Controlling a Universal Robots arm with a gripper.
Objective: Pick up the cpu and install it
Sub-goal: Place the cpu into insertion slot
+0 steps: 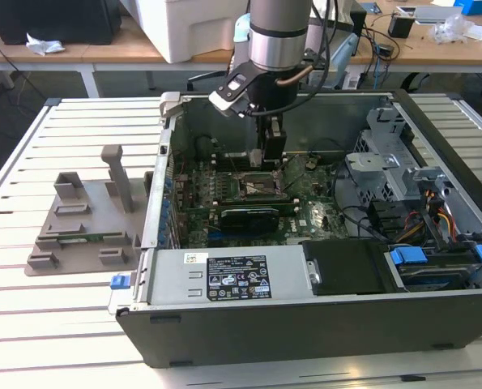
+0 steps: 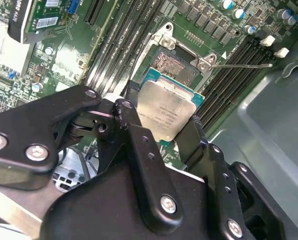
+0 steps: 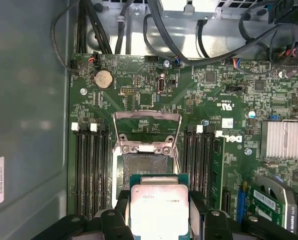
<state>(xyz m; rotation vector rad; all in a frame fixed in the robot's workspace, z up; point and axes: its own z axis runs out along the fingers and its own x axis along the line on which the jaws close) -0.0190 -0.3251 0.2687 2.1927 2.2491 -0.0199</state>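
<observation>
We see the black claw gripping the flat square silvery green-rimmed cpu by its edges, near the open metal-framed socket, presumably sparing its underside.

Open computer case on slatted table, end effector over motherboard, grey tray beside

exterior view overlooks the case; both close wrist views share socket
</observation>
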